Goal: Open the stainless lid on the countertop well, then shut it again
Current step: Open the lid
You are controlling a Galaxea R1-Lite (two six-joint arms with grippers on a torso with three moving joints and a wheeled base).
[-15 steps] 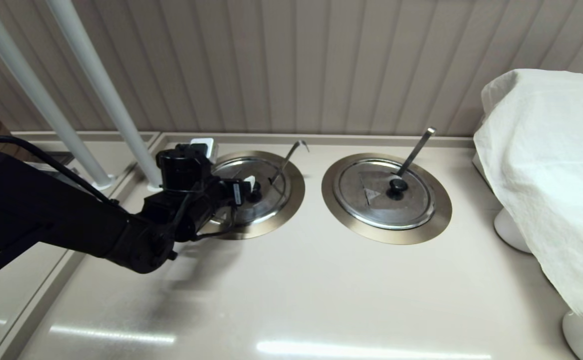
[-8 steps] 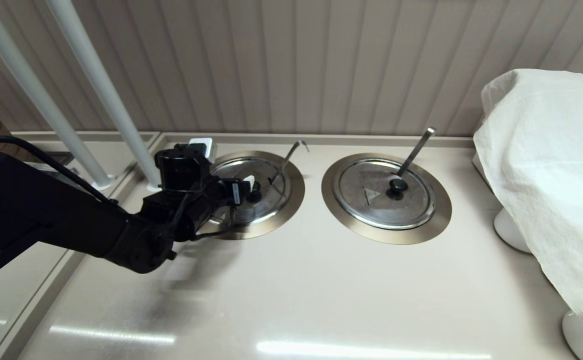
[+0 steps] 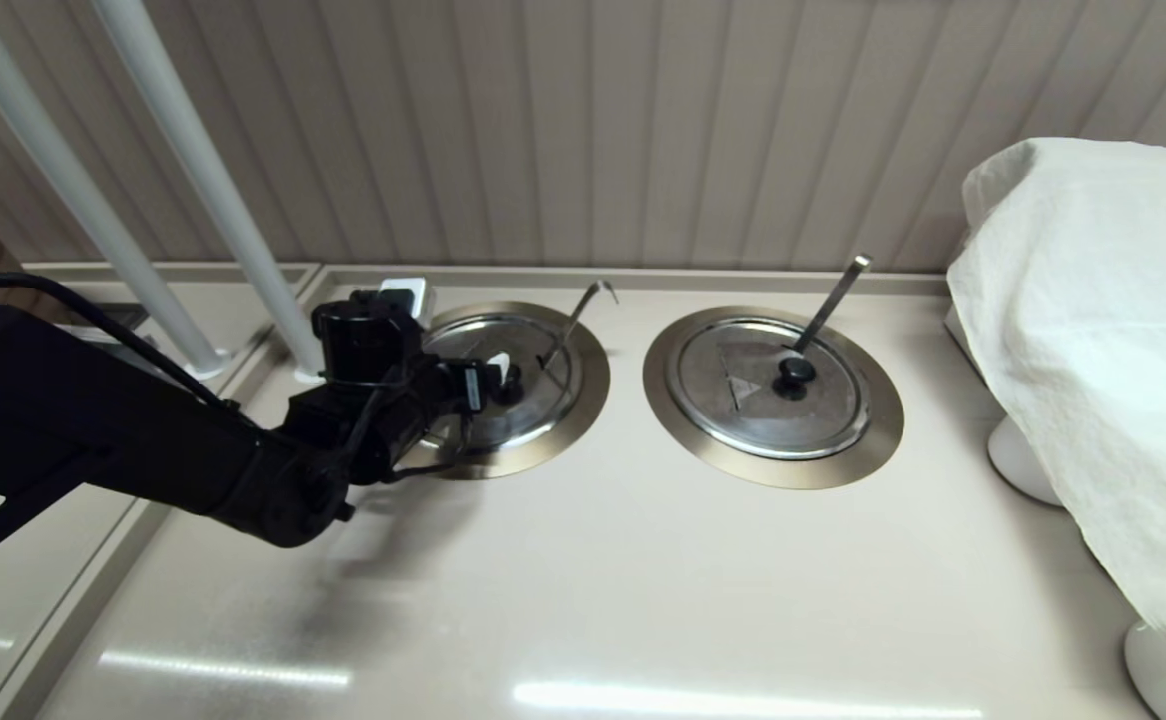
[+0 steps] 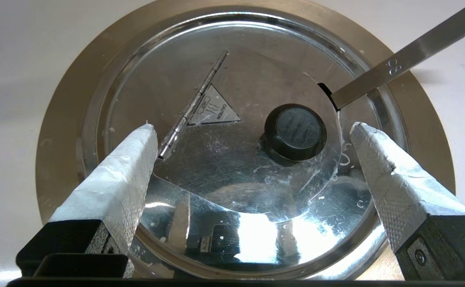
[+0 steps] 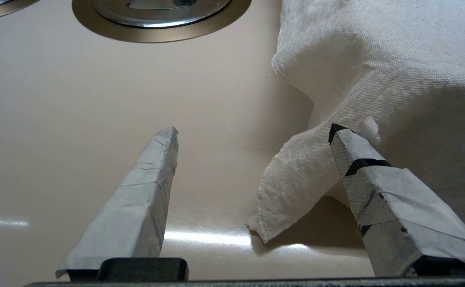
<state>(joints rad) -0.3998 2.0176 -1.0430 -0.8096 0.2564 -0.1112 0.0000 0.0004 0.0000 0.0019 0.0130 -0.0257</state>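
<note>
Two lids seated; stainless lid (image 3: 513,385) flat in countertop well (image 3: 583,400) — not yet lifted; left gripper (image 4: 252,131) hovers over black knob (image 4: 295,131), fingers spread wide, holding nothing; opening, closing both remain; right gripper (image 5: 252,137) parked, open, beside white cloth (image 5: 376,59).

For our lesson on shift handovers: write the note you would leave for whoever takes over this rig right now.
Left gripper: open, hovering over the stainless lid, black knob below and between its fingers, no grip.
Right gripper: open, parked over the counter beside the white cloth.
Lid lies shut in the countertop well.
Done: approach to the knob.
Left, as far as can be seen: grip the knob, open, close again.
</note>
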